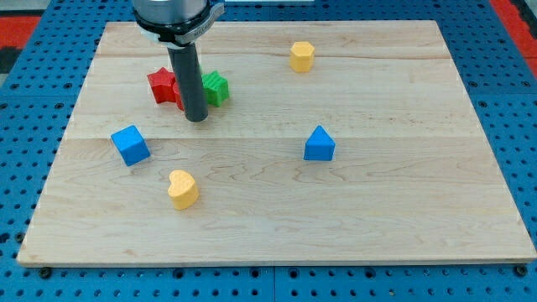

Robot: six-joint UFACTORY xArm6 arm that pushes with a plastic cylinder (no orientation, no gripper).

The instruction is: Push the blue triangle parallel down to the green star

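My tip [196,119] is a bare rod end with no jaws to open or close. It rests on the wooden board [403,201], just in front of the green star [216,87] and the red block [164,85], which the rod partly hides. The blue triangle [319,144] sits well to the right, apart from everything. Left and nearer lie one blue cube [130,145] and one yellow heart [182,189]; one yellow block [302,56] sits at the far back. No writing shows.
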